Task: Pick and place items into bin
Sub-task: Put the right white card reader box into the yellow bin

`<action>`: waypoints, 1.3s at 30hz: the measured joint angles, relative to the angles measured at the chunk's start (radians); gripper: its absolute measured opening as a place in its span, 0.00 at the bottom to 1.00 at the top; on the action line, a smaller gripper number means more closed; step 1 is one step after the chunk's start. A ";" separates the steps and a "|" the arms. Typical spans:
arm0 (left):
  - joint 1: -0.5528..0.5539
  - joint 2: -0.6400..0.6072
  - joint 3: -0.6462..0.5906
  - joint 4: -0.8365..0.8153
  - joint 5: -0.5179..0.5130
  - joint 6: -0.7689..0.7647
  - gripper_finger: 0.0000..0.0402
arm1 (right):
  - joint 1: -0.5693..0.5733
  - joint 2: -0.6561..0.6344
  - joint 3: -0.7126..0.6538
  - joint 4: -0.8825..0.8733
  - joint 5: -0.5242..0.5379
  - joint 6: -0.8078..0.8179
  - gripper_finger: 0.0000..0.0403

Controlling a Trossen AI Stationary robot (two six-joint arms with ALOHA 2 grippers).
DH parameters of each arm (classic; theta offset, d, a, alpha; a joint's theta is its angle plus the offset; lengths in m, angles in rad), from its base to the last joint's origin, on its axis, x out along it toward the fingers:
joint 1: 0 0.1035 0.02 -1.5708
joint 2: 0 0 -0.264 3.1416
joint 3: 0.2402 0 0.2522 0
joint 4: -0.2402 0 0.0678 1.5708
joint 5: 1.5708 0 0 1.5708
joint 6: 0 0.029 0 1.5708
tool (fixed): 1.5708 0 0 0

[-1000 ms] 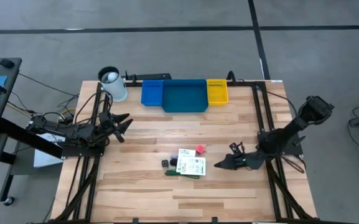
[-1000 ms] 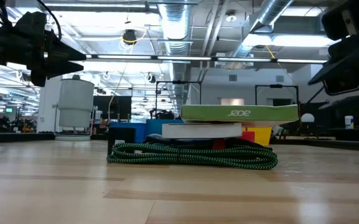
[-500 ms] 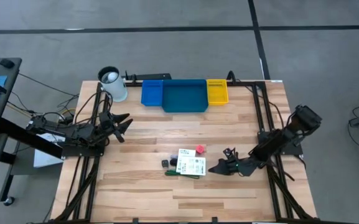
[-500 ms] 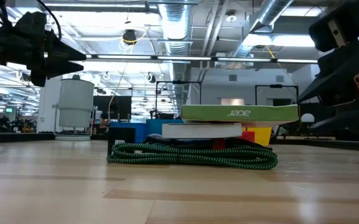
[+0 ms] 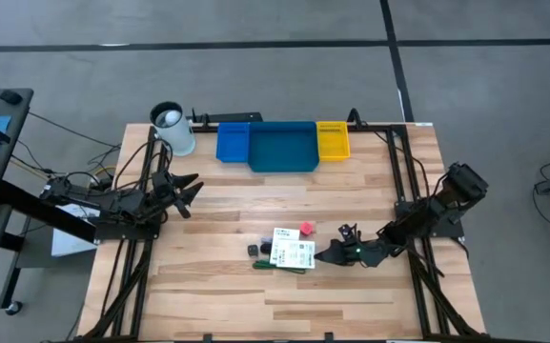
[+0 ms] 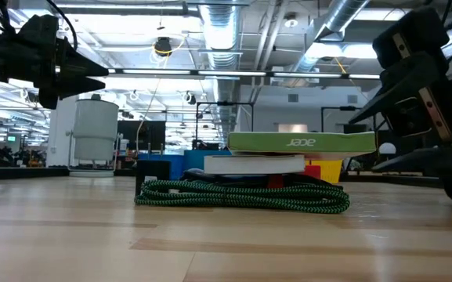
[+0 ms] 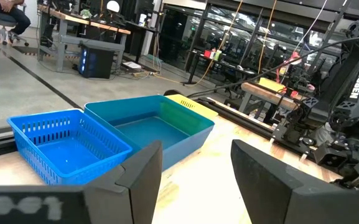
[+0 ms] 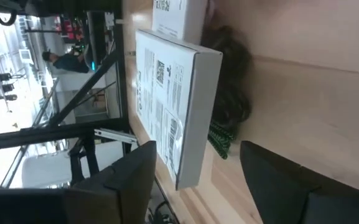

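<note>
The items lie together mid-table: a white card box with dark print (image 5: 293,250), a pink-red cube (image 5: 306,230) at its far right corner, a black block (image 5: 254,250) to its left and green ties (image 5: 279,266) along its near edge. In the low view a green box (image 6: 302,142) and a white box (image 6: 253,164) sit above the coiled green ties (image 6: 241,196). My right gripper (image 5: 326,256) is open, low over the table just right of the box, which shows ahead of it (image 8: 173,93). My left gripper (image 5: 191,187) waits open, high at the table's left.
A blue basket (image 5: 233,141), a teal bin (image 5: 281,146) and a yellow bin (image 5: 333,139) stand along the far edge. A white cylindrical cup (image 5: 173,129) stands at the far left corner. Bare wood lies all around the items.
My right gripper has moved toward the table's left, closing on the items, and its arm has sunk lower. The items have not moved.
</note>
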 joint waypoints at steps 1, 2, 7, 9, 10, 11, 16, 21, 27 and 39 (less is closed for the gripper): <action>0.000 0.000 0.000 0.000 0.000 0.000 0.45 | 0.000 0.000 0.000 0.000 -0.006 0.000 0.58; 0.000 0.000 0.000 0.000 0.000 0.000 0.45 | -0.002 0.000 0.000 0.000 -0.014 0.000 0.58; 0.000 0.000 0.000 0.000 0.000 0.000 0.45 | -0.007 0.000 0.009 -0.001 -0.020 -0.002 0.57; 0.000 0.000 0.000 0.000 0.000 0.000 0.45 | -0.015 -0.001 0.019 -0.001 -0.026 -0.021 0.57; 0.000 0.000 0.000 0.000 0.000 0.000 0.45 | -0.019 -0.001 0.023 -0.002 -0.030 -0.027 0.57; 0.000 0.000 0.000 0.000 0.000 0.000 0.45 | -0.025 -0.001 0.027 -0.002 -0.034 -0.036 0.57; 0.000 0.000 0.000 0.000 0.000 0.000 0.45 | -0.051 -0.001 0.040 -0.010 -0.056 -0.054 0.57; 0.000 0.000 0.000 0.000 0.000 0.000 0.45 | -0.065 -0.001 0.040 -0.037 -0.082 -0.056 0.57; 0.000 0.000 0.000 0.000 0.000 0.000 0.45 | -0.070 -0.001 0.040 -0.036 -0.093 -0.056 0.57; 0.000 0.000 0.000 0.000 0.000 0.000 0.45 | -0.070 -0.001 0.040 -0.032 -0.103 -0.070 0.57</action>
